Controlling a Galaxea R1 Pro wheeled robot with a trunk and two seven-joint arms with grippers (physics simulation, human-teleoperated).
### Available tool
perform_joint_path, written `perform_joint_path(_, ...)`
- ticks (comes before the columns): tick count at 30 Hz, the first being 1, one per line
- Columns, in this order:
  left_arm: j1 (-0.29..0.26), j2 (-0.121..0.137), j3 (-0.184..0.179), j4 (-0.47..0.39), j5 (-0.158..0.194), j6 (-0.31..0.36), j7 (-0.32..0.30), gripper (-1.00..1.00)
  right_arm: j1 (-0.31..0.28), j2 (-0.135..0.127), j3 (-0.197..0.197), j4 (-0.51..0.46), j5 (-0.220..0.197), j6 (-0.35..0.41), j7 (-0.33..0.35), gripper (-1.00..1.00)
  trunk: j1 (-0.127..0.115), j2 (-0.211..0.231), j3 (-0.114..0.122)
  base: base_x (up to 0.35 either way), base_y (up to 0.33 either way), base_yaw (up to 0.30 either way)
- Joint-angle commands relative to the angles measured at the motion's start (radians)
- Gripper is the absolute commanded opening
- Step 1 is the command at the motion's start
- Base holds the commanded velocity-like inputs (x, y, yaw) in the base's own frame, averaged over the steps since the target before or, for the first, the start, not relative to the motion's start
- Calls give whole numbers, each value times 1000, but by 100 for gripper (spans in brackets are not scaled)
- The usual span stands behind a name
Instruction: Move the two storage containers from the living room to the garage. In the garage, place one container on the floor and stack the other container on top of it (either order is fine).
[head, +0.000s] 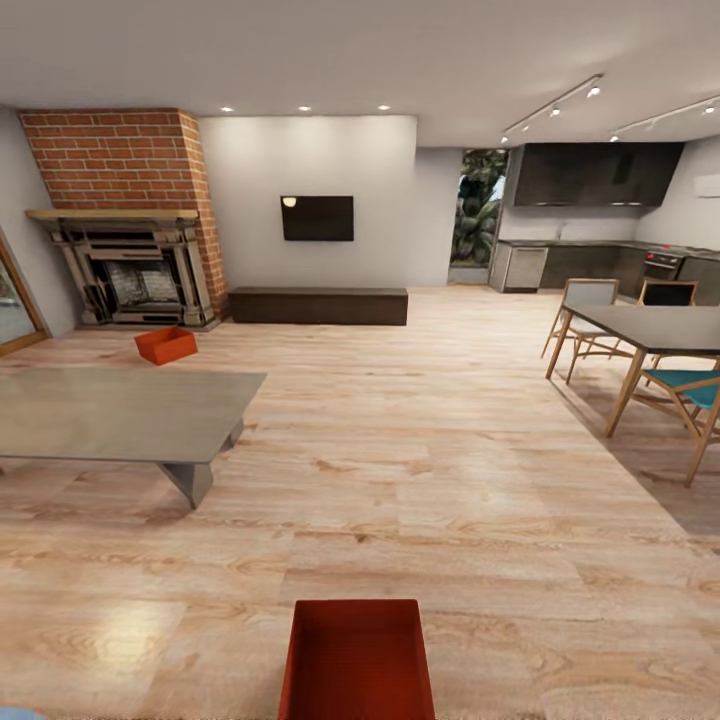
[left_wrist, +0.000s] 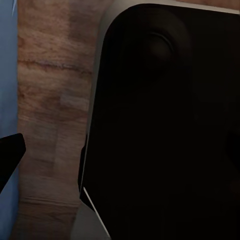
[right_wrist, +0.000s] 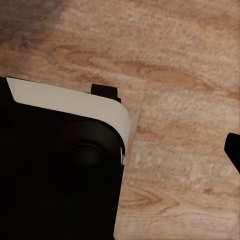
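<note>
The left gripper (left_wrist: 10, 155) shows as one dark fingertip at the edge of the left wrist view, beside the robot's black base (left_wrist: 165, 125) over plank floor; whether it is released or clenched I cannot tell. The right gripper (right_wrist: 233, 150) likewise shows a single dark tip at the frame edge in the right wrist view, state not readable, with the base's white-trimmed corner beside it.

From the head view, left to right: a brick fireplace (head: 125, 230), then the far bin (head: 166, 345) on the wood floor (head: 420, 470) just in front of it, beyond the grey table (head: 110, 415); its long axis runs slantwise, roughly across the view. A dark bench (head: 318, 305) sits along the back wall. The near bin (head: 357, 660) lies at the bottom centre, open side up, long axis pointing away from the robot, cut by the frame. Two bins in all, well apart. At right stand a dining table (head: 650, 328) and three chairs
</note>
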Motion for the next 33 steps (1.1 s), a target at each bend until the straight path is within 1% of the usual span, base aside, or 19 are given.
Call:
perform_joint_path(1, 0, 0, 4, 0, 5, -2, 1, 100, -1, 0, 2, 3, 9, -4, -6, 100, 0, 0, -3, 0, 0, 0)
perform_joint_path(33, 0, 0, 4, 0, 5, -2, 1, 100, -1, -1, 2, 3, 8, -4, -7, 100, 0, 0, -54, 0, 0, 0)
